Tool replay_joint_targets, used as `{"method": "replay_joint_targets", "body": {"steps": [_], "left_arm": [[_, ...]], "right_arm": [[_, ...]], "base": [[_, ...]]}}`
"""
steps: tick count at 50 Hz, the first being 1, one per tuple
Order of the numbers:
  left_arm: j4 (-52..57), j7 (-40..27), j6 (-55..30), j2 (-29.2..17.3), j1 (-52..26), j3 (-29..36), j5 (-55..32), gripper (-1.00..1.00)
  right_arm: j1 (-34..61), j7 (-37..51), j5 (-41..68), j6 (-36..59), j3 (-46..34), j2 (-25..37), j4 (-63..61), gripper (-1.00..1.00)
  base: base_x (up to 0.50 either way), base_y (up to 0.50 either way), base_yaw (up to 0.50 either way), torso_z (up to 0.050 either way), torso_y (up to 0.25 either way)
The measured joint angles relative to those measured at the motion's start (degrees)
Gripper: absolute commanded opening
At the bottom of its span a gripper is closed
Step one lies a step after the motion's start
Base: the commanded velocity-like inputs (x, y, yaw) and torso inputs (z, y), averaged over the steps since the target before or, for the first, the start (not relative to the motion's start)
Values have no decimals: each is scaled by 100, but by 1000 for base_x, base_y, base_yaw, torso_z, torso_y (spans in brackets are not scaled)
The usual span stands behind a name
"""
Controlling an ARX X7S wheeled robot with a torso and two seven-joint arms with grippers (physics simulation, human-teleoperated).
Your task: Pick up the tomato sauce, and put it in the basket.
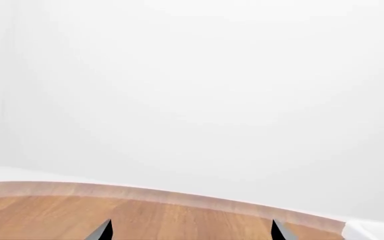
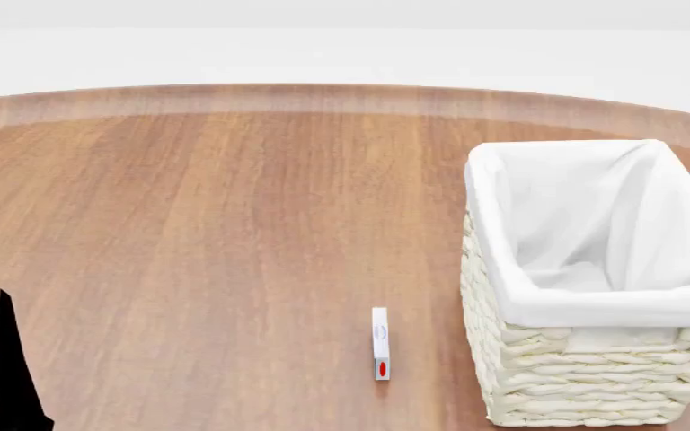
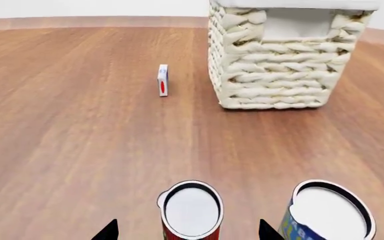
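- Right wrist view: our right pincer (image 3: 186,232) hangs just above the tomato sauce (image 3: 190,210), whose silver top sits between the two dark fingertips; the tips stand wide apart and hold nothing.
- The can stands upright on the counter (image 3: 72,130), roughly centred in the gap, perhaps a little toward the left tip.
- Just outside the right tip stands a blue-labelled can (image 3: 329,212), close beside our target; we judge it the main hazard, since that finger could knock it on the way down.
- To do this step well, we would lower straight down with the can centred, close below the rim on the label, and keep the outer finger off the blue neighbour.
- Ahead of the pincer and to its right stands the basket (image 3: 279,65), well apart from the cans; a small white box (image 3: 162,80) stands ahead, beside the basket.
- After the grasp we need a lift high enough to clear the wicker rim before moving over the liner.
- Our left pincer (image 1: 190,231) shows two tips spread wide over bare counter, holding nothing, and plays no part here.
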Motion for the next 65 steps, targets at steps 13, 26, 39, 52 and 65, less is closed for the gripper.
{"method": "replay_joint_targets", "body": {"steps": [13,26,39,52,65], "left_arm": [[-40,-9,54,-14,26,28,-5,100],[-78,-21,99,-32,47,52,-10,100],[-110,-34,139,-53,51,61,-34,100],[-94,-72,135,-87,48,76,-53,100],[-100,-101,140,-112,42,115,-50,100]], "right_arm": [[166,-158,226,-70,-36,-62,296,100],[392,-265,402,23,-53,-104,457,100],[589,-339,535,133,-61,-138,570,100],[717,-429,651,152,-72,-184,747,100],[823,-519,745,167,-101,-245,926,100]], "base": [[0,0,0,0,0],[0,0,0,0,0],[0,0,0,0,0],[0,0,0,0,0],[0,0,0,0,0]]}}
